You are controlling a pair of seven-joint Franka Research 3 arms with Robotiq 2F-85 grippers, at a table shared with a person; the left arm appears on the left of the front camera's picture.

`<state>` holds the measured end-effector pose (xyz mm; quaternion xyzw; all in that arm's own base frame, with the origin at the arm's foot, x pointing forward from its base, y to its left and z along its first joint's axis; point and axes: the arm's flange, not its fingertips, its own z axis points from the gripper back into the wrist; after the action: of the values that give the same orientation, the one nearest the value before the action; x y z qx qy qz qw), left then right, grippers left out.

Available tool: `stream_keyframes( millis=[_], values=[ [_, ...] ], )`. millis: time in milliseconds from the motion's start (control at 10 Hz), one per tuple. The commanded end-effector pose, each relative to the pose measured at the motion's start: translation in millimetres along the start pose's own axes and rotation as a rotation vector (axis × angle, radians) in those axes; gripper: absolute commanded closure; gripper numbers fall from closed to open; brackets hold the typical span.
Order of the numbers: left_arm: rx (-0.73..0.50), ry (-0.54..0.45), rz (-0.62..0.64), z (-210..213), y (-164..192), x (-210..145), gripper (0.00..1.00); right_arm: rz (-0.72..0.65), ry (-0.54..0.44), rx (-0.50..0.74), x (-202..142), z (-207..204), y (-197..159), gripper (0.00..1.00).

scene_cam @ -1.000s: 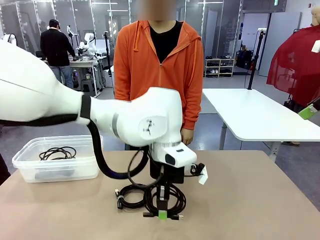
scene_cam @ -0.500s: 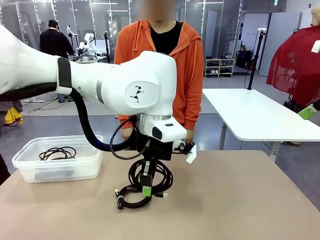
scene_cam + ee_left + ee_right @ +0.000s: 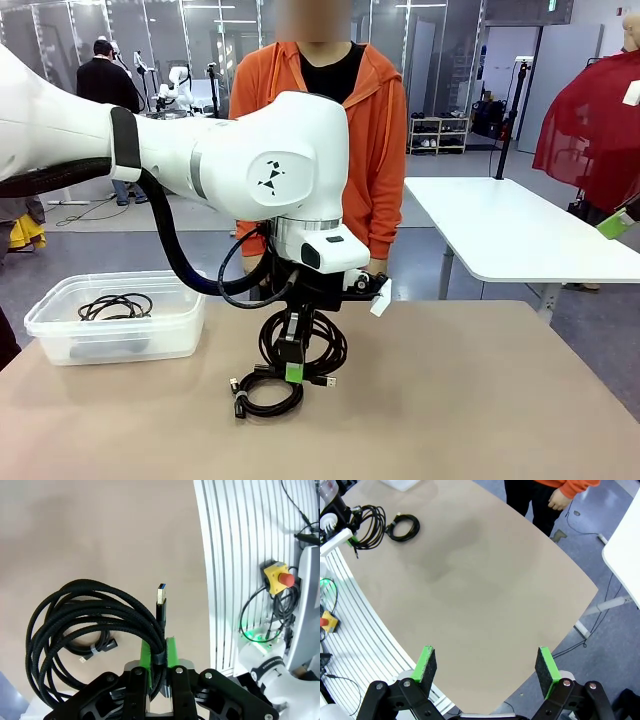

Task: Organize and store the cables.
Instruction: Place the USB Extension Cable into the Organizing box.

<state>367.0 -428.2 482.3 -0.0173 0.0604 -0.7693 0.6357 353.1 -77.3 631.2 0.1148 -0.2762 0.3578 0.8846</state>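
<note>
- left end effector [image 3: 293, 372] is clamping tight on a coiled black cable [image 3: 90, 597], holding it above the counter [image 3: 480, 400].
- second coiled cable [image 3: 262, 402] is lying on the counter just beneath it.
- clear bin [image 3: 110, 342], off to its left, is holding another cable [image 3: 115, 305].
- right end effector [image 3: 487, 667] is hovering with fingers spread, gripping nothing, well apart from the cables.

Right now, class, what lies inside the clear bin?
A coiled black cable lies in the bin. The left arm's black hose covers the bin's right-hand corner, so anything there is hidden.
</note>
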Motion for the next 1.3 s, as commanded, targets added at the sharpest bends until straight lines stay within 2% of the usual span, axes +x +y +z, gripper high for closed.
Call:
stream_keyframes(
  millis=[0, 100, 200, 300, 500, 900, 1000, 1200],
  values=[
    [0.000, 0.006, 0.014, -0.4, -3.6, -1.1, 1.00, 0.008, 0.006, 0.004, -1.2, 0.9, 0.8, 0.00],
    [0.000, 0.006, 0.014, -0.4, -3.6, -1.1, 1.00, 0.008, 0.006, 0.004, -1.2, 0.9, 0.8, 0.00],
    [-0.001, 0.001, -0.002, -0.9, -0.4, 0.8, 0.86, 0.008, 0.006, 0.004, -1.2, 0.9, 0.8, 0.00],
    [-0.004, -0.023, -0.017, 20.0, 2.0, -22.3, 0.86, 0.008, 0.006, 0.004, -1.2, 0.9, 0.8, 0.00],
    [0.007, 0.024, -0.056, 32.0, 3.8, -75.4, 0.86, 0.008, 0.006, 0.004, -1.2, 0.9, 0.8, 0.00],
    [0.148, -0.074, -0.021, 61.8, 1.3, -206.8, 0.86, 0.008, 0.006, 0.004, -1.2, 0.9, 0.8, 0.00],
    [0.162, -0.152, 0.019, 71.5, -0.4, -239.8, 0.86, 0.008, 0.006, 0.004, -1.2, 0.9, 0.8, 0.00],
    [0.204, -0.209, 0.097, 85.2, -0.7, -299.4, 0.86, 0.008, 0.006, 0.004, -1.2, 0.9, 0.8, 0.00]
  ],
)
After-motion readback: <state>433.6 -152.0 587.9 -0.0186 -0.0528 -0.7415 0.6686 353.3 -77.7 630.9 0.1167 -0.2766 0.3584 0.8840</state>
